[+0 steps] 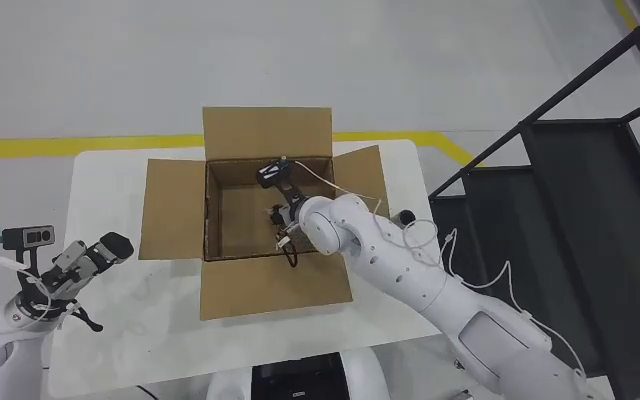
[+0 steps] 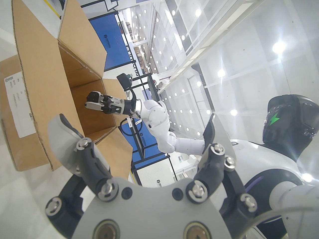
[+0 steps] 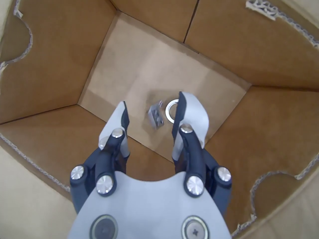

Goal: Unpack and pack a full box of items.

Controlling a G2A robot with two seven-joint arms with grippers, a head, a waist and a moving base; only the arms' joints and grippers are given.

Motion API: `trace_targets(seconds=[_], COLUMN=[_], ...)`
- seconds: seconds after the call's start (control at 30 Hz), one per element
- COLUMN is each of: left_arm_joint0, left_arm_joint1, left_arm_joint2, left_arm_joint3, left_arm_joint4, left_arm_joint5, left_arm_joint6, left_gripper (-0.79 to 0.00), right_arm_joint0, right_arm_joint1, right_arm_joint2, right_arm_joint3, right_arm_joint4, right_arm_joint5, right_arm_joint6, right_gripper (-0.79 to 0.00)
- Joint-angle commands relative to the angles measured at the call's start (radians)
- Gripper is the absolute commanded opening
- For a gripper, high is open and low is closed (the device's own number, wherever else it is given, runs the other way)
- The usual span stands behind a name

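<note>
An open cardboard box stands in the middle of the white table, all flaps folded outward. My right gripper hangs inside it, open, with nothing between its fingers. Below it on the box floor lie a small metal bracket and a metal ring, side by side near the middle. In the top view the right gripper is inside the box near its middle. My left gripper is open and empty, off the box's near left corner by the table's left edge, and it faces the box.
The table has bare room left of the box and in front of it. A white label is stuck on the box's outer wall. A yellow floor line runs behind the table. Dark stairs with a railing stand to the right.
</note>
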Motion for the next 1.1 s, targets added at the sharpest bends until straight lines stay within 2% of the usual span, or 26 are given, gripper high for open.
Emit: trace_targets(seconds=[0.0,0.07,0.17,0.37,0.43,0.5,0.63,0.73,0.87,1.07], left_arm_joint0=[0.0,0.0,0.0,0.0,0.0,0.0,0.0,0.0,0.0,0.0], left_arm_joint1=[0.0,0.0,0.0,0.0,0.0,0.0,0.0,0.0,0.0,0.0], left_arm_joint2=[0.0,0.0,0.0,0.0,0.0,0.0,0.0,0.0,0.0,0.0], left_arm_joint3=[0.0,0.0,0.0,0.0,0.0,0.0,0.0,0.0,0.0,0.0], left_arm_joint4=[0.0,0.0,0.0,0.0,0.0,0.0,0.0,0.0,0.0,0.0], left_arm_joint5=[0.0,0.0,0.0,0.0,0.0,0.0,0.0,0.0,0.0,0.0], left_arm_joint6=[0.0,0.0,0.0,0.0,0.0,0.0,0.0,0.0,0.0,0.0], left_gripper=[0.0,0.0,0.0,0.0,0.0,0.0,0.0,0.0,0.0,0.0], right_arm_joint0=[-0.021,-0.066,-0.192,-0.52,-0.609,-0.681,-0.792,-0.826,-0.818,-0.736], right_arm_joint1=[0.006,0.023,0.069,0.157,0.174,0.185,0.192,0.194,0.196,0.197], right_arm_joint2=[0.017,0.062,0.187,0.575,0.7,0.819,0.982,1.05,1.067,0.988], right_arm_joint3=[-0.026,-0.087,-0.244,-0.562,-0.622,-0.657,-0.666,-0.636,-0.574,-0.432], right_arm_joint4=[-0.006,-0.001,-0.005,0.11,0.186,0.227,0.25,0.254,0.22,0.107], right_arm_joint5=[-0.016,-0.053,-0.139,-0.408,-0.499,-0.546,-0.522,-0.469,-0.383,-0.27], right_arm_joint6=[0.0,0.0,0.002,0.022,0.01,-0.03,-0.147,-0.189,-0.185,-0.141], right_gripper=[0.0,0.0,0.0,0.0,0.0,0.0,0.0,0.0,0.0,0.0])
